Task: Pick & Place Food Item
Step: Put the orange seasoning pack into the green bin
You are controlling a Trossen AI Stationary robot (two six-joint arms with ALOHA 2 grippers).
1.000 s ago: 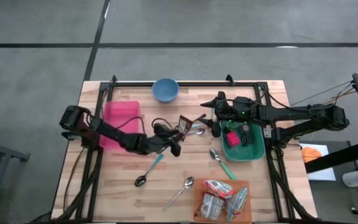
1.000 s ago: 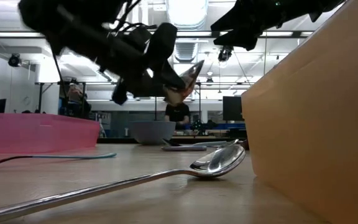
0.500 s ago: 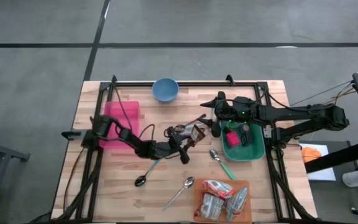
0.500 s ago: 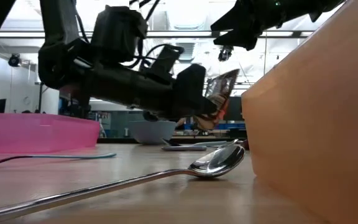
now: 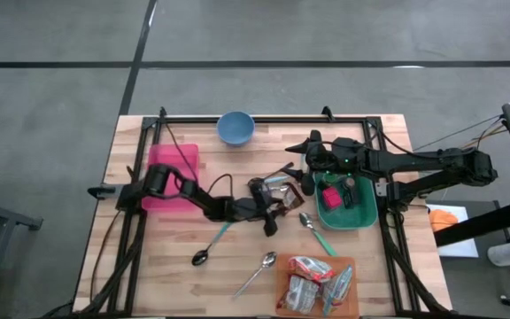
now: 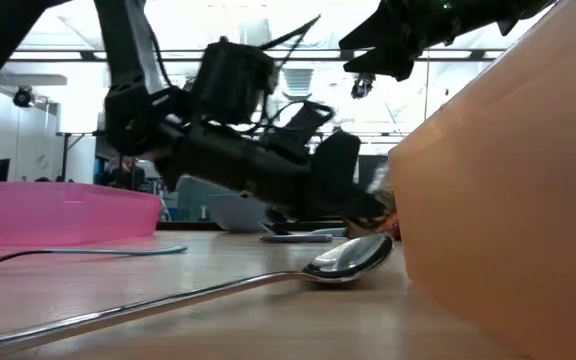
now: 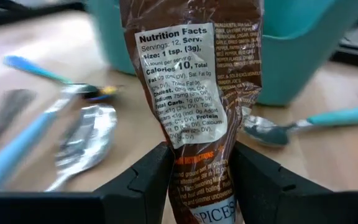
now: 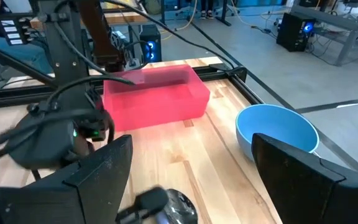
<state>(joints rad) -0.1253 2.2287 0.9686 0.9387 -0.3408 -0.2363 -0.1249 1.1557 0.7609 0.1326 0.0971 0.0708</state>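
Note:
A brown spice packet (image 7: 197, 93) with a nutrition label is held in my left gripper (image 7: 201, 180), which is shut on it. In the high view the left gripper (image 5: 273, 204) reaches low over the table's middle, and the packet (image 5: 283, 191) points toward the green bin (image 5: 361, 217). My right gripper (image 5: 311, 168) hangs open above the bin's far left corner, and its wrist view shows nothing between the fingers (image 8: 98, 174). My left gripper pinches the packet's near end (image 7: 197, 163) between its two fingers, one on each side edge. The fingers come nearly level from the table's left. The packet sticks out forward past the fingertips toward the green bin, low over the table.
A pink container (image 5: 173, 173) and a blue bowl (image 5: 235, 128) stand at the far left. An orange tray (image 5: 286, 297) of wrapped packets sits at the near edge. Spoons (image 5: 257, 275) (image 5: 211, 244) (image 5: 315, 230) lie around the middle. A red item lies in the green bin.
My left gripper has sunk and gone toward the table's right edge with the packet, rolling as it went. The packet, held high a second ago, now sits low beside the green bin. The grip has stayed the same.

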